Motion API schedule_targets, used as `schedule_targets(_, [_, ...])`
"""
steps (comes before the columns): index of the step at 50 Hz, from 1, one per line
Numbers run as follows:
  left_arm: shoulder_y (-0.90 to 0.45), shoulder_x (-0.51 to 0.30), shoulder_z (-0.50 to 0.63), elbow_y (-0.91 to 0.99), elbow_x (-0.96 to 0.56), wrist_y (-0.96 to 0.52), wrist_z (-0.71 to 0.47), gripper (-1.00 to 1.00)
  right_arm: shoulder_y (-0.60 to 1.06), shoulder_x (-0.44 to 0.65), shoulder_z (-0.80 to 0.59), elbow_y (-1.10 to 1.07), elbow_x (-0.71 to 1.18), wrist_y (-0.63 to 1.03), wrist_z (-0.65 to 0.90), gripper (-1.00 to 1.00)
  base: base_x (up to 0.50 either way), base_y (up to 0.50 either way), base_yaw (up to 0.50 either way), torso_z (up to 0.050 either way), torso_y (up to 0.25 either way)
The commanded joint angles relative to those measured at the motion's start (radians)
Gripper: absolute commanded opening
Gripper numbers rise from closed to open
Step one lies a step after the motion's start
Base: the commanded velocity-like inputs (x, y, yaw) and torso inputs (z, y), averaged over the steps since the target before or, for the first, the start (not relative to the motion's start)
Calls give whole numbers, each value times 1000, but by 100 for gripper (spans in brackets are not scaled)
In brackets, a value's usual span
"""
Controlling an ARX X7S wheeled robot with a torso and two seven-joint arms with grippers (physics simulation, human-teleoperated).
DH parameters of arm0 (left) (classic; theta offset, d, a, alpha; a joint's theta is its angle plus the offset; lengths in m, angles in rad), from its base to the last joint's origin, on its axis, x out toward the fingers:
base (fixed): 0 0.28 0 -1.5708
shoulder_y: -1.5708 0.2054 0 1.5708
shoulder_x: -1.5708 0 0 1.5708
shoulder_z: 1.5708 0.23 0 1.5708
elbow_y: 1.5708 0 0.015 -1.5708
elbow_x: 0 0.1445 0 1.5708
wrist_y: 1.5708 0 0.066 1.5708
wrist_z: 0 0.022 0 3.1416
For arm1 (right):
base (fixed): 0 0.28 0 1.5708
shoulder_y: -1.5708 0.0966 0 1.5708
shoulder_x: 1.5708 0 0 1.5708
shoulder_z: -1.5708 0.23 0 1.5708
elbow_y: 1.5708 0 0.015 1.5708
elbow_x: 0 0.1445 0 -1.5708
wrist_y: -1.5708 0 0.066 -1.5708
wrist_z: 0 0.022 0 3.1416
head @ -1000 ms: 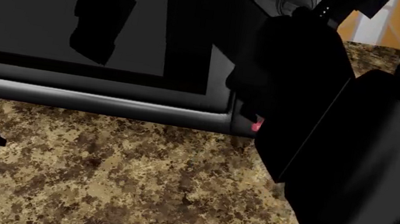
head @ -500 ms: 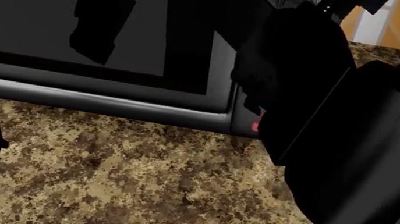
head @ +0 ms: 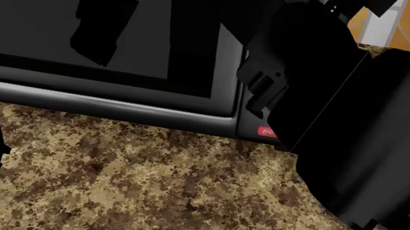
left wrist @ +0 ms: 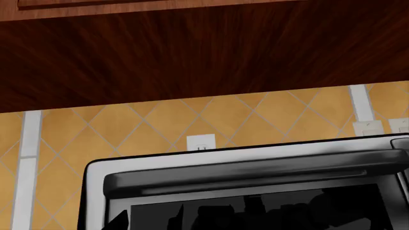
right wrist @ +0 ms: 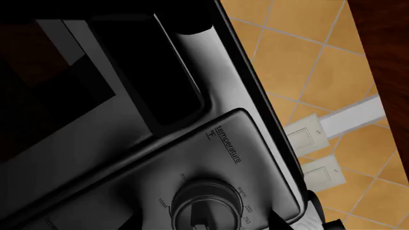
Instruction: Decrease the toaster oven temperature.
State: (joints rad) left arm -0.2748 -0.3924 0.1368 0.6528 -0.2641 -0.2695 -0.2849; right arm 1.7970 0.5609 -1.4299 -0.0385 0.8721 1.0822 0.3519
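Toaster oven point(right wrist: 252, 143) brushed metal, glossy glass; countertop point(head: 146, 191) likely granite.

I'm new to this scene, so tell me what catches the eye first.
The right arm looms as a black bulk at the head view's right, covering most of the toaster oven's control panel, with only the small red button peeking out below. In the right wrist view, the temperature knob sits close under its "temperature" label.
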Motion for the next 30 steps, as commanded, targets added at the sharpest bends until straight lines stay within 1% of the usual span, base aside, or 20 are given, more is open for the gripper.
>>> schedule_targets(1, [1, -3, 2, -2, -2, 2, -2, 100, -42, -35, 21, 59, -146, -6, -46, 100, 18, 4, 14, 0, 0])
schedule_targets(2, [2, -3, 3, -4, -2, 5, 0, 100, -31, -33, -10, 32, -179, -11, -38, -100, 19, 4, 14, 0, 0])
schedule_targets(19, [15, -7, 17, -11, 0, 19, 3, 100, -13, -26, -38, -1, -192, -2, -57, -100, 14, 3, 11, -1, 0])
schedule_targets(23, [14, -5, 23, -21, 2, 23, 4, 100, 8, -22, -69, -9, -215, -4, -78, -100, 9, 2, 10, 0, 0])
schedule_targets(30, [16, -3, 28, -26, 5, 27, 1, 100, 77, -24, -167, -22, -288, -29, -152, -100, 11, 3, 8, 0, 0])
